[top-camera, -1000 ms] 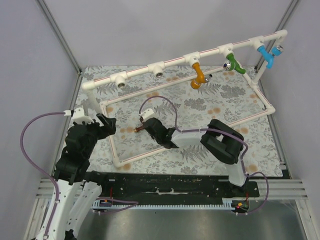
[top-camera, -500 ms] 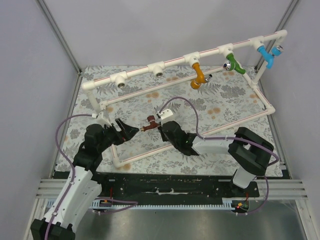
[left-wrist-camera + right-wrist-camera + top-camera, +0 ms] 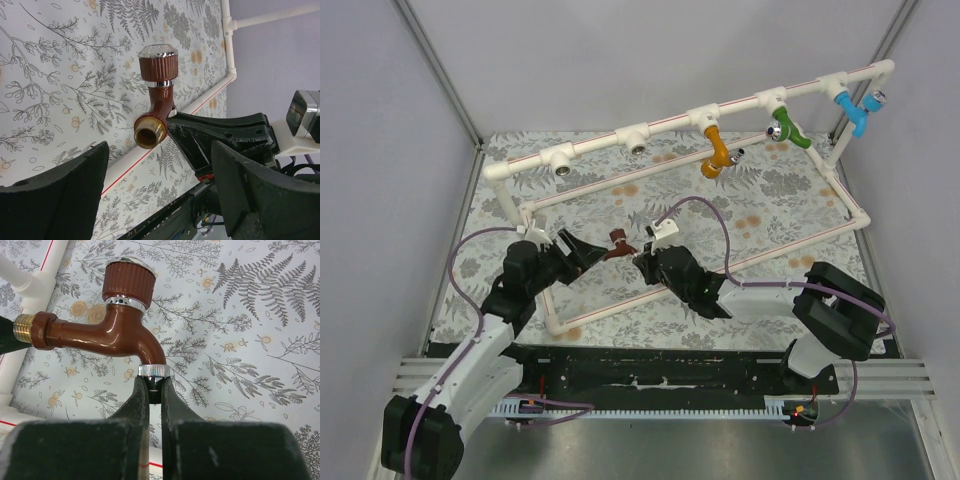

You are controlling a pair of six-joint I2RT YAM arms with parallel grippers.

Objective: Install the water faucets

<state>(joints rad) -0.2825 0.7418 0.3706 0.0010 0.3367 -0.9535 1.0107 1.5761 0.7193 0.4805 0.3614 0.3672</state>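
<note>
"So, what changed in that last second?"

"Well, I swung the left arm (image 3: pixel 520 275) in from the side. It had been back by the corner of the pipe frame, and it came right up close to the brown tap (image 3: pixel 618 243). I also drew the right arm (image 3: pixel 750 295) out to the right, so the tap moved a little toward the middle."

"Who had the tap?"

"My right jaws did. They were pinching the silver tip (image 3: pixel 153 371) of its spout, pressed tight on it. The tap hung in the air over the tabletop (image 3: pixel 760 190), inside the frame."

"And the left jaws?"

"Those were spread wide. The tap's brass end (image 3: pixel 148 136) pointed at the gap between them, but they were not touching it yet."

"What did that mean for the job?"

"I think it was all set for a pass from one arm to the other, or for both arms to hold it. The orange tap (image 3: pixel 717 152) was already hanging on the white pipe rail (image 3: pixel 600 147), near the green tap (image 3: pixel 788 130). The brown tap was not on yet. Two open sockets (image 3: pixel 563 165) on the rail were waiting. They were over on the left arm's side, so a pass made sense to me."
</note>
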